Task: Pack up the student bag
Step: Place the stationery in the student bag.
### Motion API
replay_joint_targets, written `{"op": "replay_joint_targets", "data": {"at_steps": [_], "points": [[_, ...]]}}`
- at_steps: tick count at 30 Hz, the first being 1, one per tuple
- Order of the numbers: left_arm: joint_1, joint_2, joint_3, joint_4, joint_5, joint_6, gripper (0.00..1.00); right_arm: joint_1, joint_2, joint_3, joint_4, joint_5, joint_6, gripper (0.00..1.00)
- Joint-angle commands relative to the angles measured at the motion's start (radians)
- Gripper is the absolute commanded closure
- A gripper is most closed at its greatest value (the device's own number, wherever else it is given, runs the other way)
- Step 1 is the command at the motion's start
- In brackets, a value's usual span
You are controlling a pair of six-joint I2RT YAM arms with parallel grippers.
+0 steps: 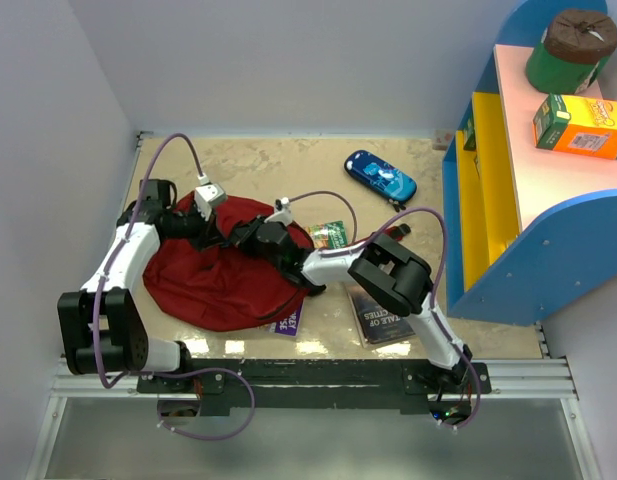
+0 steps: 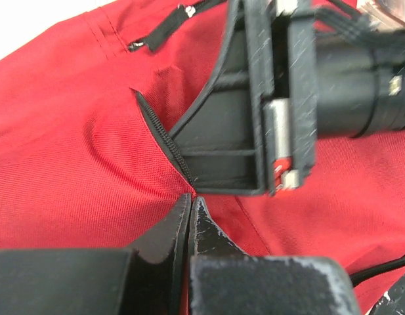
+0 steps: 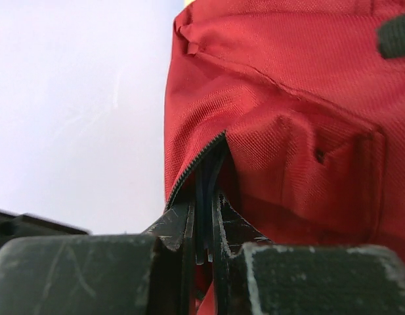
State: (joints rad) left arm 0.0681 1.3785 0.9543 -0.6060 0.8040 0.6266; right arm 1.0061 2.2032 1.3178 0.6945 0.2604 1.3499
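Note:
The dark-red student bag (image 1: pixel 213 285) lies flat on the table at the left. Both grippers meet on its top. My left gripper (image 2: pixel 190 200) is shut and pinches the red fabric (image 2: pixel 71 144) just below the black zipper (image 2: pixel 164 134) of an open slit. My right gripper (image 3: pixel 203 213) is shut on a thin dark flat item (image 3: pixel 203 190), seen edge-on, that runs up into the bag's zipper opening (image 3: pixel 195 164). The item's far end is hidden inside the bag (image 3: pixel 287 98). In the top view the left gripper (image 1: pixel 212 230) and the right gripper (image 1: pixel 240 238) almost touch.
A blue pencil case (image 1: pixel 381 176) lies at the back. A green packet (image 1: pixel 329 235), a dark book (image 1: pixel 378 315) and a purple booklet (image 1: pixel 286 322) lie beside the bag. A blue-yellow shelf (image 1: pixel 488 200) on the right holds an orange box (image 1: pixel 578 125) and a green cylinder (image 1: pixel 568 50).

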Motion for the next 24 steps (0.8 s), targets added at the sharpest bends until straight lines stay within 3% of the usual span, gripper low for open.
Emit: {"op": "replay_joint_targets", "data": {"at_steps": [1,3,7,9,16,24], "points": [[-0.004,-0.015,0.041,-0.051,0.112,0.01,1.0,0.032,0.003,0.164,-0.082,0.022,-0.102,1.0],[-0.004,-0.01,0.044,-0.055,0.112,0.013,1.0,0.032,0.007,0.184,-0.153,0.025,-0.113,1.0],[-0.004,-0.009,0.05,-0.041,0.109,0.005,1.0,0.031,-0.008,0.126,-0.187,0.016,-0.126,0.74],[-0.002,-0.007,0.049,-0.038,0.11,0.005,1.0,0.031,-0.052,0.089,-0.17,0.031,-0.152,0.7],[0.006,0.011,0.055,-0.035,0.11,0.008,1.0,0.025,-0.187,-0.06,-0.148,0.027,-0.287,0.73],[0.01,0.001,0.057,-0.049,0.119,0.027,1.0,0.023,-0.162,-0.034,-0.2,0.014,-0.325,0.81]]}}
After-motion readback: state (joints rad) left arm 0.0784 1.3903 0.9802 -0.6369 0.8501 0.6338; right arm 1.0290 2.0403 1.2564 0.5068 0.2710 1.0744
